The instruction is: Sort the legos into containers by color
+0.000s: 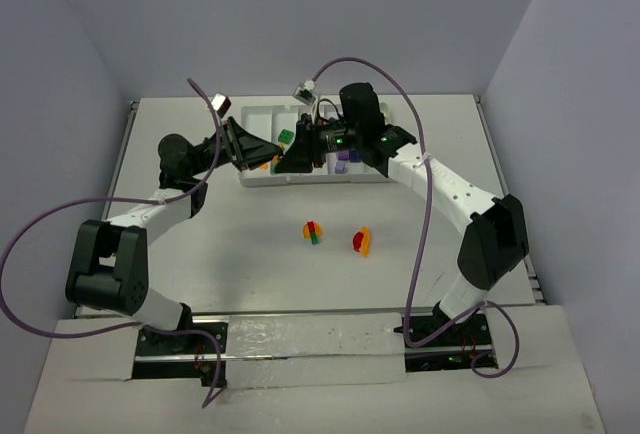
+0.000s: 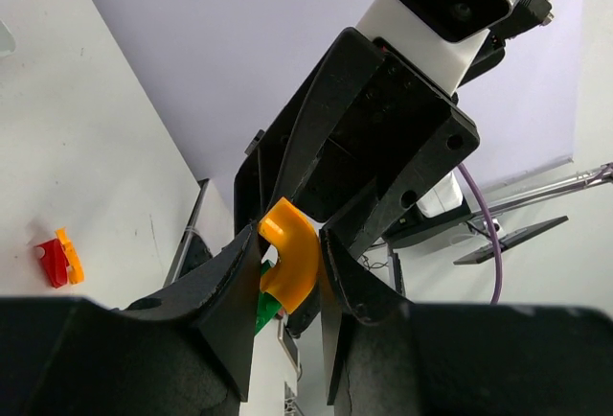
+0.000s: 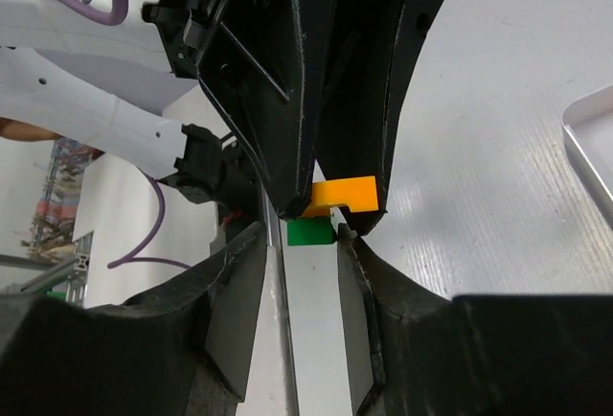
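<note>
The left claw (image 2: 290, 265) clamps the orange lego (image 2: 293, 251); whether the right claw (image 3: 302, 245) grips the green lego (image 3: 309, 232) between its tips is unclear, risking a drop.

Surface (image 1: 250, 274): white, matte.
Walls (image 1: 300, 14): pale lavender, on three sides.
Strip (image 1: 310, 339): glossy white, along the surface's near edge.

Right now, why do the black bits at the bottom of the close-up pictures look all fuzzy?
Left wrist view: the left claw's fingers sit very near the lens, so they blur, while the orange lego looks sharp. Right wrist view: the right claw's fingers blur likewise; the green lego is crisp. Top view: sharp throughout, soft shadows.
</note>
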Motion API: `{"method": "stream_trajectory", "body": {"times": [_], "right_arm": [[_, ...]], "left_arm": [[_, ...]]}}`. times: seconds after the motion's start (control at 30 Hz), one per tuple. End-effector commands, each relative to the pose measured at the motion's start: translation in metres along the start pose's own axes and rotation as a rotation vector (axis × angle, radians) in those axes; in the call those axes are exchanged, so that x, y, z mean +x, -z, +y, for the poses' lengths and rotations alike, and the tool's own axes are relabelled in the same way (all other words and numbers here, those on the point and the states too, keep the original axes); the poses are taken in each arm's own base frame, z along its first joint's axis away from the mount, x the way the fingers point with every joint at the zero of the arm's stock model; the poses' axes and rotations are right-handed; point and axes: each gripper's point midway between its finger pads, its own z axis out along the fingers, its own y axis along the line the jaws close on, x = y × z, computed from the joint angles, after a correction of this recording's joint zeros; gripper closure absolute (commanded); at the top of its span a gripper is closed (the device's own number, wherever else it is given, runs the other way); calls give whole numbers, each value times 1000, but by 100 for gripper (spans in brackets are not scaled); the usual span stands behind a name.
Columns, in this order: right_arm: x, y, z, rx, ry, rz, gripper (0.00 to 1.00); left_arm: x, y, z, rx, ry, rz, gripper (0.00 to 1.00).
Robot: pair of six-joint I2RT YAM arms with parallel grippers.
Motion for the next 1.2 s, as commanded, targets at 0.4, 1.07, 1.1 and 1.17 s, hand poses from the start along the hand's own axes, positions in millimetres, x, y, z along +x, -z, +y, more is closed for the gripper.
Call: {"method": "stream_trajectory", "body": {"times": [0.4, 1.07, 1.1, 1.17], "right_arm": [[8, 6, 11, -10, 73, 23, 100], [4, 21, -61, 308, 41, 21, 100], [3, 21, -64, 320, 41, 21, 100], [2, 23, -71, 354, 41, 17, 100]], "left_arm": [[-43, 13, -15, 24, -115, -67, 100], [-153, 77, 222, -1128, -770, 12, 99], [-154, 75, 228, -1131, -763, 21, 99], [-160, 71, 238, -1141, -764, 29, 97]]}}
